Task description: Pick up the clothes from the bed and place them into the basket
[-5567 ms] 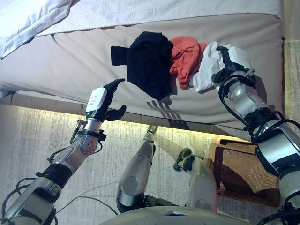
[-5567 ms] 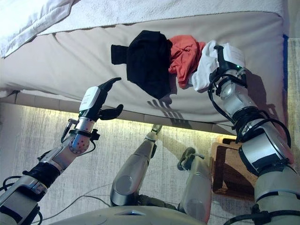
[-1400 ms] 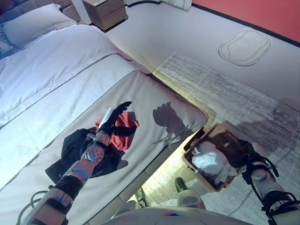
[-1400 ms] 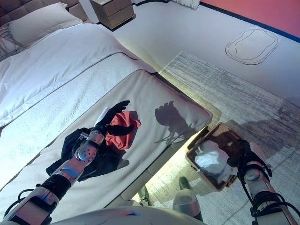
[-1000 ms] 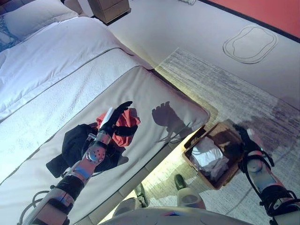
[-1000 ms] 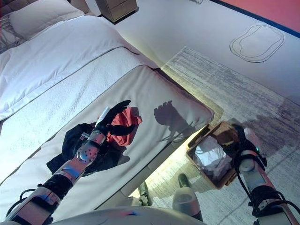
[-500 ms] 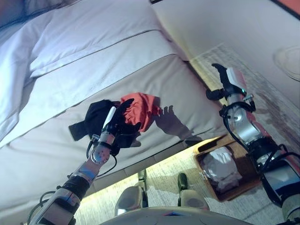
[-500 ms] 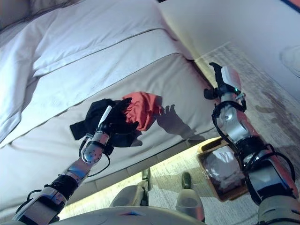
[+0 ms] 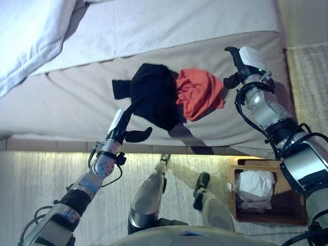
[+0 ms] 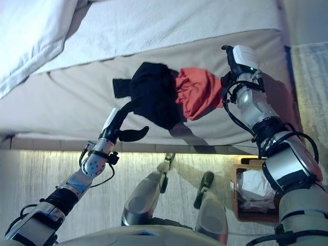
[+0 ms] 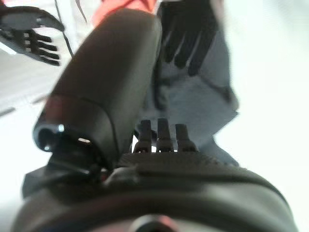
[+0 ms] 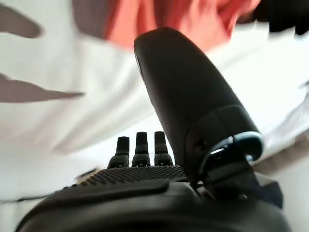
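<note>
A black garment (image 9: 151, 95) and a red garment (image 9: 197, 93) lie side by side on the beige bed cover (image 9: 72, 97), touching each other. A white garment (image 9: 253, 187) lies in the brown basket (image 9: 289, 202) on the floor at the lower right. My right hand (image 9: 245, 57) hovers open over the bed just right of the red garment (image 12: 193, 19), holding nothing. My left hand (image 9: 120, 128) is open at the bed's near edge, just below the black garment, with its fingers pointing at it and nothing in it.
A white duvet (image 9: 31, 36) covers the far left of the bed. The bed's lit lower edge (image 9: 61, 143) runs across the view, with a pale rug (image 9: 41, 179) on the floor in front of it. The basket stands beside the bed's right end.
The camera has swung back to the bed. My right hand left the basket, where the white garment now lies, and rose beside the red garment. My left hand stays open.
</note>
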Robot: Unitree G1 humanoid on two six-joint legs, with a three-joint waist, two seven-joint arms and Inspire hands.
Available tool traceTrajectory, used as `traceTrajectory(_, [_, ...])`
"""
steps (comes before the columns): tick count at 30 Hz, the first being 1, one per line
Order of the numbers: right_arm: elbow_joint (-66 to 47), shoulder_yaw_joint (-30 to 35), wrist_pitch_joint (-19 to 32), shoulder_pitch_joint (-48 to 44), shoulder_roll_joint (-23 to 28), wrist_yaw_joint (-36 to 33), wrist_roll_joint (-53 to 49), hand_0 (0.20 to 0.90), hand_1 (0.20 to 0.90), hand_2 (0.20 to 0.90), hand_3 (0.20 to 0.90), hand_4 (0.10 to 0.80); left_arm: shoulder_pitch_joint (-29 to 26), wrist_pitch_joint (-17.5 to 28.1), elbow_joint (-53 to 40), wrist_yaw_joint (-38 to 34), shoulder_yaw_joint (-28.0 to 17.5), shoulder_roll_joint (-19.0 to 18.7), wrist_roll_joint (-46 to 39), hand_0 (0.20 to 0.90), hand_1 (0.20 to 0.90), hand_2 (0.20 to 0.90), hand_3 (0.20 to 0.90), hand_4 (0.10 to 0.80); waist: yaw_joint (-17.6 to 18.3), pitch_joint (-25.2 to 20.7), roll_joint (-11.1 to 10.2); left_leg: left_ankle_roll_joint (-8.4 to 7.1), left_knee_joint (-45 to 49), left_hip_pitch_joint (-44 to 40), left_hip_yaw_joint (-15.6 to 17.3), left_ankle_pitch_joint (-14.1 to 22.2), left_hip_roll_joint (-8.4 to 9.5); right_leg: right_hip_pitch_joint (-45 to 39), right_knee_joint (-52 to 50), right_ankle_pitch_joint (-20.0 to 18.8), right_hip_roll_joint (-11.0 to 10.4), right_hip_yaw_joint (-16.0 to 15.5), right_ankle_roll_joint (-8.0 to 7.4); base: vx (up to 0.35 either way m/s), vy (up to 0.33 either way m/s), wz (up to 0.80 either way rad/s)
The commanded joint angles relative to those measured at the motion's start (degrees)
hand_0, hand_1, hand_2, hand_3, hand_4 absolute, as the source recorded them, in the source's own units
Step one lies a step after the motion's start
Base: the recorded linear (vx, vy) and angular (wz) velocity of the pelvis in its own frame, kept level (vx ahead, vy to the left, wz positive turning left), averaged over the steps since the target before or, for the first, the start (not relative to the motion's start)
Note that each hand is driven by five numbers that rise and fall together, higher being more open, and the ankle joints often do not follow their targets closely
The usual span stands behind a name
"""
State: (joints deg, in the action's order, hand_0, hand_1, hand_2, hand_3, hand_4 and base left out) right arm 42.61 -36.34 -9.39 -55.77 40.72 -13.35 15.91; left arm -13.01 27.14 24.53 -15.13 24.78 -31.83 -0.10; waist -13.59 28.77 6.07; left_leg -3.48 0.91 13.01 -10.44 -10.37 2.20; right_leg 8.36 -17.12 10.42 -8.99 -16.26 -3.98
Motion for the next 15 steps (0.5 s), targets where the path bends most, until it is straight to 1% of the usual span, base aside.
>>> traceTrajectory(1, [-3.5,-4.6,-0.7,-9.6,3.7,-0.8,1.9,0.900,0.900,0.900,0.900,0.800,-0.9,8.1,-10.1,0.3,-4.7,-3.1,-3.6,0.900,0.900,0.900,0.900,0.800,-1.5,-1.1,-1.6,3.17,14.7,3.7,-0.8,11.9,5.34,5.2,-4.4,-2.1,2.2,-2.3,6.25,0.027,-0.002,0.38])
traceTrajectory(2, [-3.0,-5.0,-1.4,-10.1,3.6,-0.2,2.0,0.900,0.900,0.900,0.900,0.800,-0.6,8.0,-11.3,0.5,-5.0,-3.5,-4.1,0.900,0.900,0.900,0.900,0.800,-2.0,-0.4,-1.5,3.37,16.0,4.7,-0.6,12.1,5.51,6.0,-6.2,-1.5,1.7,-2.7,6.35,0.117,-0.050,0.38])
traceTrajectory(3, [-2.1,-5.6,-2.2,-10.7,3.0,0.3,1.8,0.900,0.900,0.900,0.900,0.800,-0.6,7.9,-12.1,0.8,-5.3,-3.7,-4.4,0.900,0.900,0.900,0.900,0.800,-2.6,0.5,-1.6,3.35,17.9,5.1,-0.3,13.9,5.65,6.6,-8.9,0.4,1.2,-2.5,6.06,0.111,-0.052,0.37])
traceTrajectory(6, [-0.5,-6.3,-2.9,-11.7,2.2,2.4,2.7,0.900,0.900,0.900,0.900,0.800,0.2,8.2,-14.3,0.8,-5.7,-3.9,-5.3,0.900,0.900,0.900,0.900,0.800,-3.9,1.0,-1.4,3.71,21.4,8.5,-0.3,15.0,6.33,9.5,-13.4,2.0,0.3,-3.0,6.28,0.072,-0.008,0.28])
traceTrajectory(12, [3.3,-8.0,-4.5,-12.1,1.0,6.3,4.5,0.900,0.900,0.900,0.900,0.800,1.3,7.5,-16.7,1.1,-5.5,-4.4,-5.4,0.900,0.900,0.900,0.900,0.800,-5.2,1.0,-1.1,4.68,27.7,15.4,0.0,16.7,7.21,15.8,-21.1,4.4,-0.7,-3.0,6.79,0.012,0.002,0.14])
traceTrajectory(15, [6.3,-8.4,-4.7,-11.3,0.6,7.9,5.8,0.900,0.900,0.900,0.900,0.800,2.2,8.3,-17.2,1.0,-5.3,-4.7,-5.7,0.900,0.900,0.900,0.900,0.800,-5.6,1.0,-0.8,5.14,30.3,18.0,0.3,17.5,7.38,18.3,-23.6,5.0,-0.8,-2.9,6.98,0.000,-0.013,0.10])
